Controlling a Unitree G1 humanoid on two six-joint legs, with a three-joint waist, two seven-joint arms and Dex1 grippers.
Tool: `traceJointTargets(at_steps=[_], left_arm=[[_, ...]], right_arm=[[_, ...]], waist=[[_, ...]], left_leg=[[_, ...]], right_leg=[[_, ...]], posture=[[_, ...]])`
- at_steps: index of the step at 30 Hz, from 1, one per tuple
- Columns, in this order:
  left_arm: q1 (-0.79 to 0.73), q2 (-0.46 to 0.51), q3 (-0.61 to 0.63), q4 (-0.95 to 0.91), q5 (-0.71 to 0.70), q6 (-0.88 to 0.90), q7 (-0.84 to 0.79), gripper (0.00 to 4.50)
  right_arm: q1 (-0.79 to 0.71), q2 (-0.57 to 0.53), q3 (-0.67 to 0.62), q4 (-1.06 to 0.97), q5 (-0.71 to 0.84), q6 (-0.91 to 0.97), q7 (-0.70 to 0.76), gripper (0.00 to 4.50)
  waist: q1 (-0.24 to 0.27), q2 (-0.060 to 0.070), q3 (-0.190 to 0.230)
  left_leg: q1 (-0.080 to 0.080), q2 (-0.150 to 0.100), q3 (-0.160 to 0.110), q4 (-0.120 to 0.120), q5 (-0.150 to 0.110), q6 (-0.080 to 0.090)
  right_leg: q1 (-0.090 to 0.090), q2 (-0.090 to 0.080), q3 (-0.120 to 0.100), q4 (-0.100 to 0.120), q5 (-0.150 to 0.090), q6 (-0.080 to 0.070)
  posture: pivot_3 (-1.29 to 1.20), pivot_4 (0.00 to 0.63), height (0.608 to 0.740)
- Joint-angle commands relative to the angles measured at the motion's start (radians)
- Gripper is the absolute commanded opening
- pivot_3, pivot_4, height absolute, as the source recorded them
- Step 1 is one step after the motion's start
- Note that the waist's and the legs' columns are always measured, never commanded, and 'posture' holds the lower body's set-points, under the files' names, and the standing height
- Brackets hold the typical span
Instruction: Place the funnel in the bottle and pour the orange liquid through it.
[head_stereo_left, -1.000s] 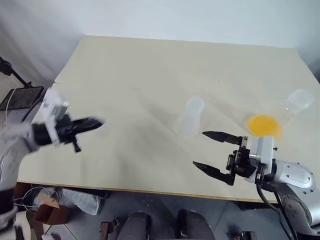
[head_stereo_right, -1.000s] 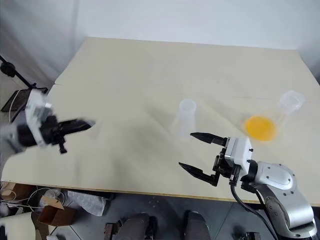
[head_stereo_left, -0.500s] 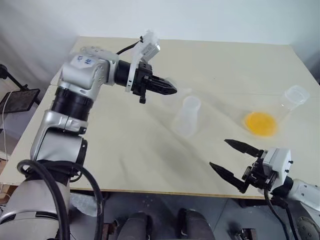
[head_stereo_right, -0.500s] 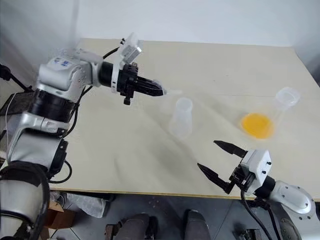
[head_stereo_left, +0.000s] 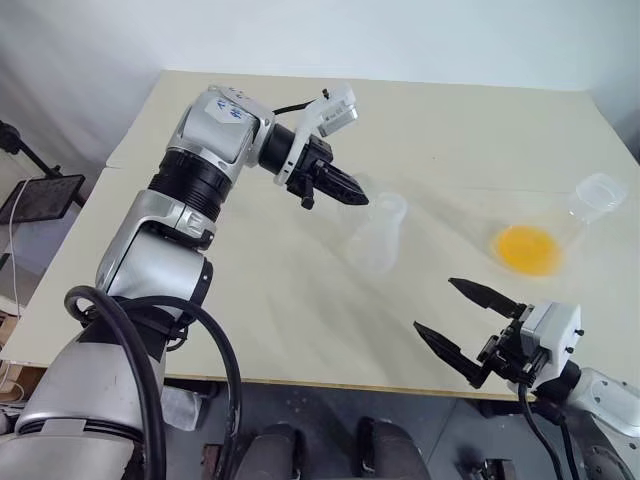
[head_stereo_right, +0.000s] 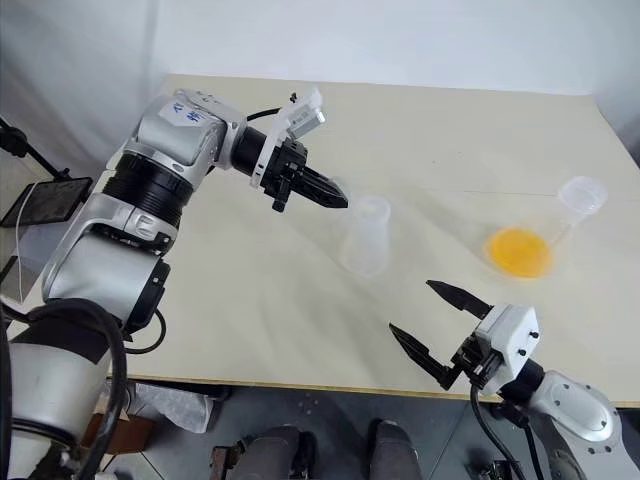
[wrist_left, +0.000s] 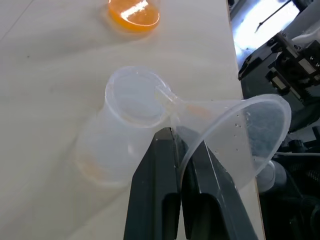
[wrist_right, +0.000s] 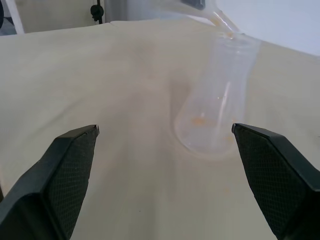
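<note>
The worktop (head_stereo_left: 250, 270) carried the bottle (head_stereo_left: 378, 237) upright mid-surface. Left arm stretched across, its pincer (wrist_left: 179, 150) clamped on the funnel (wrist_left: 235, 132), lying roughly level, stem aimed at the bottle's neck, maybe touching. Right pincer (head_stereo_left: 468, 325) hung low near the front edge, spread wide apart.

Funnel (wrist_left: 235, 135) (tilted) beside bottle (wrist_left: 125, 130) neck
</note>
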Motion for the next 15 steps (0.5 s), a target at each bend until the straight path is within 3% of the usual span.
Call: traceJointTargets(at_steps=[1, 13, 15], left_arm=[[-0.068, -0.028, 0.028, 0.085, 0.041, -0.049, 0.004, 0.04], [-0.191, -0.122, 0.108, 0.303, 0.115, -0.081, 0.011, 0.04], [-0.197, -0.126, 0.113, 0.315, 0.131, -0.09, 0.011, 0.51]], right_arm=[[-0.011, 0.009, 0.009, -0.035, -0.003, -0.022, -0.013, 4.5], [-0.023, 0.039, 0.048, -0.046, -0.031, -0.037, -0.052, 4.5], [-0.021, 0.046, 0.055, -0.047, -0.038, -0.042, -0.06, 4.5]], waist=[[0.0, 0.0, 0.0], [0.0, -0.001, 0.0], [-0.001, -0.001, 0.0]], left_leg=[[0.0, 0.0, 0.0, 0.0, 0.0, 0.0], [-0.001, -0.001, 0.0, 0.0, 0.0, 0.0], [0.0, -0.001, 0.0, 0.0, 0.0, 0.0]], right_leg=[[0.0, 0.0, 0.0, 0.0, 0.0, 0.0], [0.0, -0.001, -0.001, 0.001, 0.0, 0.0], [0.0, -0.001, -0.001, 0.001, 0.0, 0.0]], posture=[[0.0, 0.15, 0.74], [0.0, 0.15, 0.74], [0.0, 0.15, 0.74]])
